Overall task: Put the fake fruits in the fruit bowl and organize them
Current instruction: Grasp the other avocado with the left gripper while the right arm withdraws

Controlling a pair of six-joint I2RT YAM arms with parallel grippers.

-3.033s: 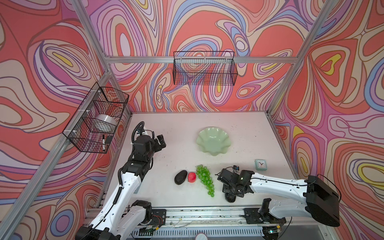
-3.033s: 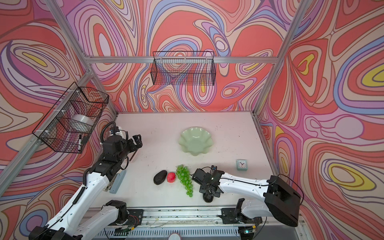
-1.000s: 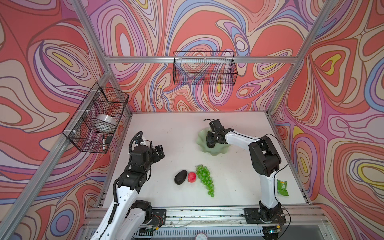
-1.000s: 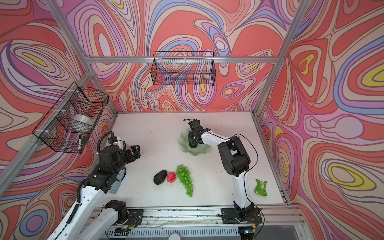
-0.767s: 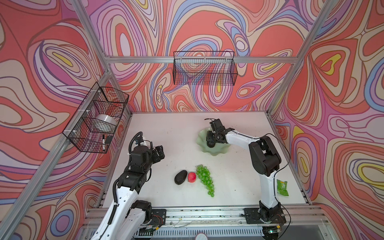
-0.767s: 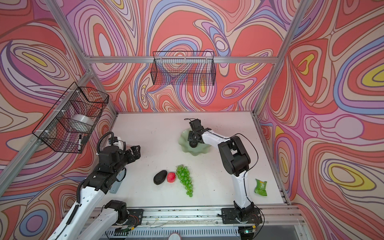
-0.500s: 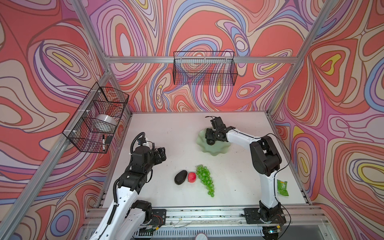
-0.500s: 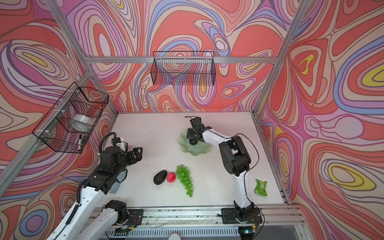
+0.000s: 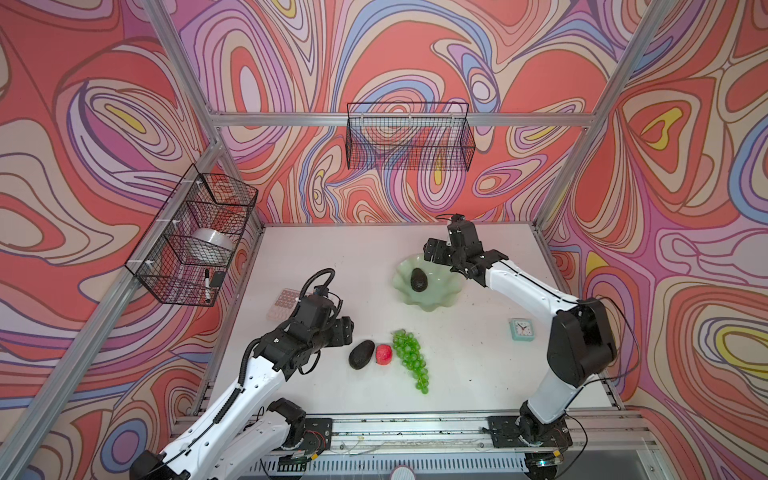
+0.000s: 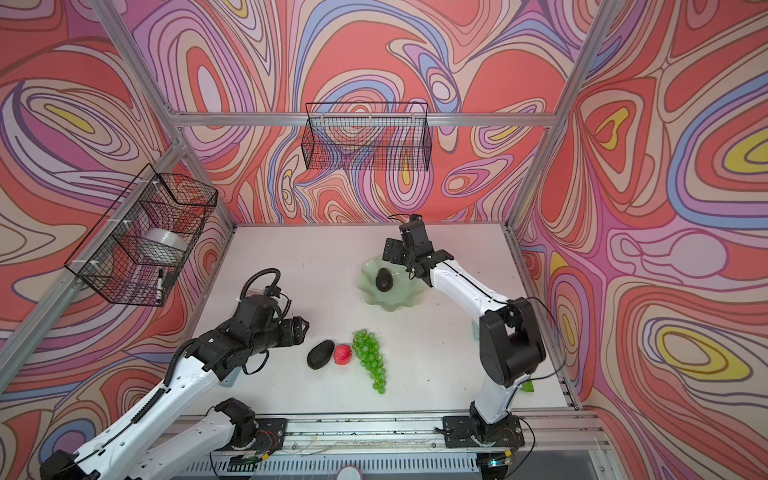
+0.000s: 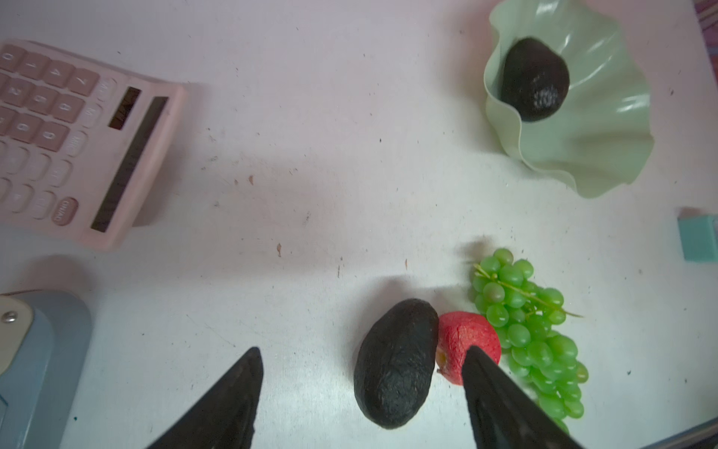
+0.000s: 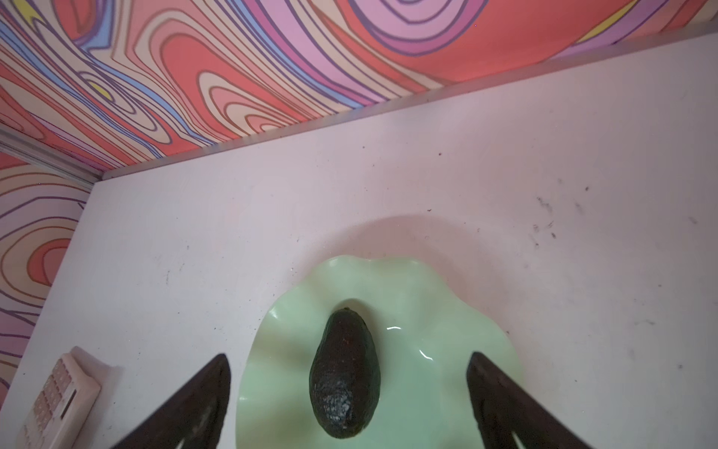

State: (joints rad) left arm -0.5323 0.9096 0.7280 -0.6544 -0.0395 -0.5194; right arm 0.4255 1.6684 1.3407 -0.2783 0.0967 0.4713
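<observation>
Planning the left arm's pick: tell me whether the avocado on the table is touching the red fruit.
Touching. In the left wrist view the avocado lies with its side against the red fruit, and no gap shows between them.

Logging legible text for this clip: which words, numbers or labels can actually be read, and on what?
"ON/AC": darker key on the pink calculator, left wrist view.
"7", "4", "8": its number keys; the other keys are too blurred.
On the teal clock: dial numerals too small to read.
On the green snack packet: print too small to read.
</observation>
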